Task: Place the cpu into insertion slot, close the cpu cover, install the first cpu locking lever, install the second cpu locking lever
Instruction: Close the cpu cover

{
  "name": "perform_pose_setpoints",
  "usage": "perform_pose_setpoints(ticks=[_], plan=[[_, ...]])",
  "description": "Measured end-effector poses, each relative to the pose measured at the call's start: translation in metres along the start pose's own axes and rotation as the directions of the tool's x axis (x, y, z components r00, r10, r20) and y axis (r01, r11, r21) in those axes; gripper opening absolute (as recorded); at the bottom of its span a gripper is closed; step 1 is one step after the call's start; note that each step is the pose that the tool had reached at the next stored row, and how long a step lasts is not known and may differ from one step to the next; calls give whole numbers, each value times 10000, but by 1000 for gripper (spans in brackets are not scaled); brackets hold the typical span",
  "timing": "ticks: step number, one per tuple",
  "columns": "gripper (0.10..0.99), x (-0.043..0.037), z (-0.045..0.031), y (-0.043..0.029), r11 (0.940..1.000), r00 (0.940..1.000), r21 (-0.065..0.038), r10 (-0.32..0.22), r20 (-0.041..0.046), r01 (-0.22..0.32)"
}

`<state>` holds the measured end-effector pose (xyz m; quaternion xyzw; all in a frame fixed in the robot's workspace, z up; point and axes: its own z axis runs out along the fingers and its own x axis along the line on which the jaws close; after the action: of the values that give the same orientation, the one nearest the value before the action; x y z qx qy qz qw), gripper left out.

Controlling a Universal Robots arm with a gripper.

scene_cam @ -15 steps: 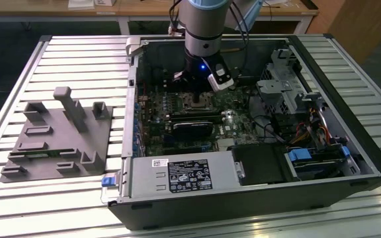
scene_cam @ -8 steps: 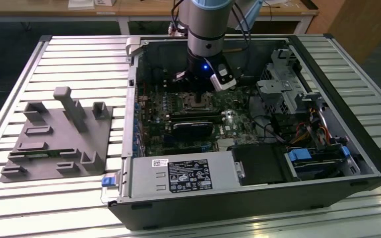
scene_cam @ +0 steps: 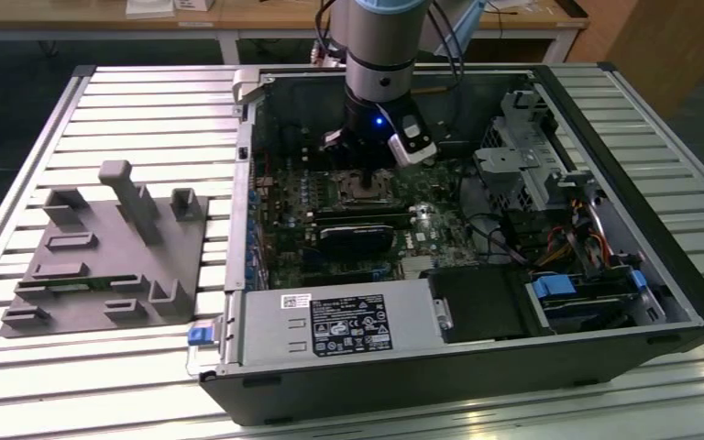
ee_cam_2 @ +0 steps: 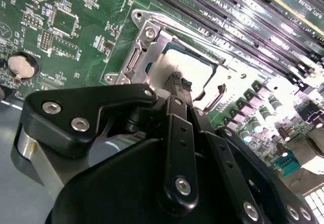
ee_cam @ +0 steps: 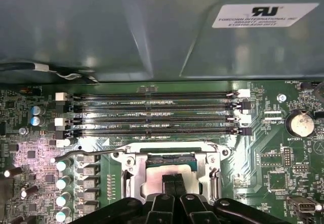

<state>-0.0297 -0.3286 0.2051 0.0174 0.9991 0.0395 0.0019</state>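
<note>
One gripper (ee_cam: 174, 183), fingers closed together on nothing, tips just over the cpu (ee_cam: 152, 183) framed by the cpu cover (ee_cam: 130, 176).

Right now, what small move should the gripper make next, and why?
Probably a short straight lift. The shut gripper is right at the face of the cpu, which already lies flat in the insertion slot, and the cpu cover appears down around it.

A white sticker (ee_cam: 267, 15) with a black logo and small print sits on the grey case wall (ee_cam: 126, 26). The power supply (scene_cam: 267, 335) bears a black label (scene_cam: 351, 324) with white print, too small to read. A barcode sticker (scene_cam: 294, 301) sits at its 10 o'clock. Tiny white lettering runs along the memory slots (ee_cam: 152, 113).
</note>
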Motion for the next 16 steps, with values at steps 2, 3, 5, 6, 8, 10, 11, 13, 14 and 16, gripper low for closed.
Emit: perform_pose_setpoints(ticks=[2,3,5,6,8,10,11,13,14,16], plan=[[106,6,15,-5,10000,10000,2,-2,0,2],[106,7,25,-7,10000,10000,3,-3,0,3],[106,9,46,-9,10000,10000,3,-1,-1,1],[106,10,54,-12,10000,10000,12,0,-6,0],[106,11,70,-15,10000,10000,22,-1,-12,1],[106,8,82,-15,10000,10000,19,0,-10,0],[106,3,83,-15,10000,10000,19,0,-9,0],[106,-15,81,-17,10000,10000,23,-3,-10,3],[106,-24,81,-17,10000,10000,22,-3,-10,3],[106,-39,80,-17,10000,10000,25,-4,-12,4]])
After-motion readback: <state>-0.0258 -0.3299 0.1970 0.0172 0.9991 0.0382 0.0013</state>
